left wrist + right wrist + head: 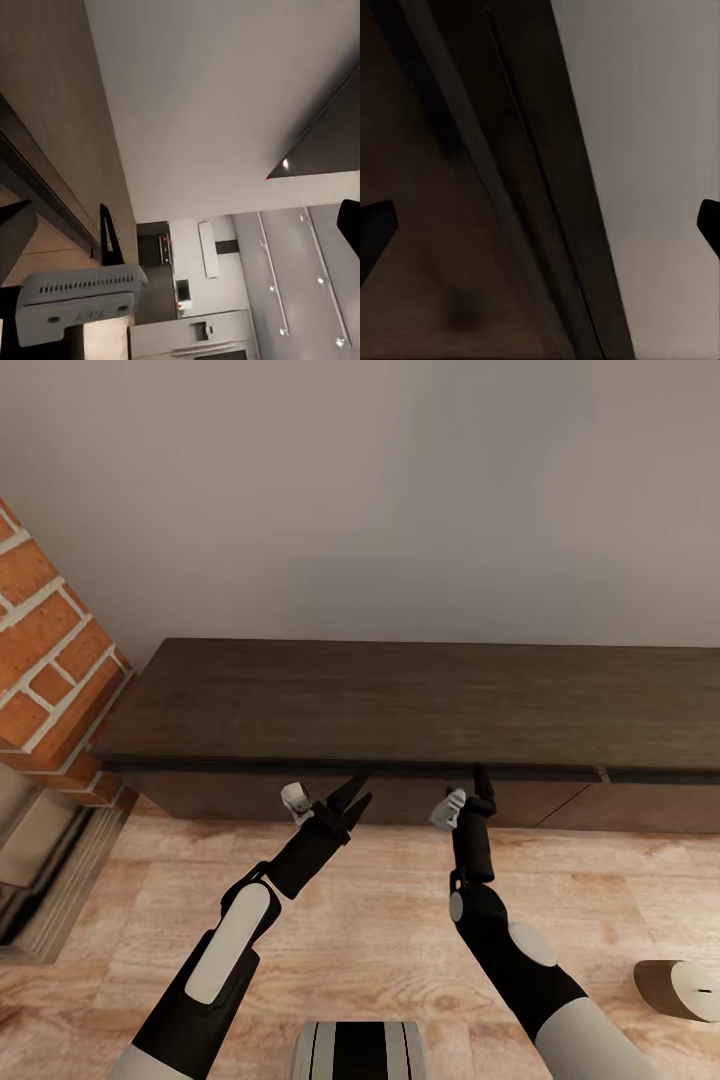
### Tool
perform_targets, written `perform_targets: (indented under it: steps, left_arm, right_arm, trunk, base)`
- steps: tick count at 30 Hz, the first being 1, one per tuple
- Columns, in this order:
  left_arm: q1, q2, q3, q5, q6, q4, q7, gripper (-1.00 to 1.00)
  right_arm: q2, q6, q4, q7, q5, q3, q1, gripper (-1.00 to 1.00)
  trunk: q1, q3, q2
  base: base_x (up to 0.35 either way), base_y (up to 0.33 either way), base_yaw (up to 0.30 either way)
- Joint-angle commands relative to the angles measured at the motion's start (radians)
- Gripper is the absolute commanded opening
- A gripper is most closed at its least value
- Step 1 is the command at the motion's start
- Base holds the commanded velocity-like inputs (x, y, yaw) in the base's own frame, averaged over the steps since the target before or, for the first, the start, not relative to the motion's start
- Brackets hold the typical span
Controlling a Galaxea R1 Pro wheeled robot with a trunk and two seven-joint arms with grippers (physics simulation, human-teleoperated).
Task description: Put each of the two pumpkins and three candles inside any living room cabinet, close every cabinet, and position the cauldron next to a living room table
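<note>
Both arms reach at the closed cabinet [400,705], the right claw [481,775] spread at its top edge, the left claw [352,796] spread just short; next likely pulling a drawer open, a candle [682,988] waiting on the floor.

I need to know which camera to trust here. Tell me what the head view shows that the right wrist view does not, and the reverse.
Head view: both arms, the left gripper with jaws open short of the cabinet, the right gripper up at the cabinet's front top edge, a brick fireplace, wooden floor, and a candle standing on it.

Right wrist view: a close look along the cabinet's top edge, with two dark fingertips wide apart.

Both: the dark cabinet and pale wall.
</note>
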Motion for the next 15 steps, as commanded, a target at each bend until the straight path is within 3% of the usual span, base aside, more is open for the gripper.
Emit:
perform_targets:
  steps: [1,5,15]
  left_arm:
    - [0.000,0.000,0.000,0.000,0.000,0.000,0.000,1.00]
    - [0.000,0.000,0.000,0.000,0.000,0.000,0.001,1.00]
    - [0.000,0.000,0.000,0.000,0.000,0.000,0.001,1.00]
  right_arm:
    - [0.000,0.001,-0.002,0.022,0.000,-0.009,0.001,1.00]
    - [0.001,-0.001,-0.001,0.061,-0.002,-0.031,0.001,1.00]
    - [0.009,-0.002,0.016,0.092,-0.004,-0.036,0.003,1.00]
  trunk:
    - [0.000,0.000,0.000]
    - [0.000,0.000,0.000]
    - [0.000,0.000,0.000]
  base:
    - [0.000,0.000,0.000]
    - [0.000,0.000,0.000]
    - [0.000,0.000,0.000]
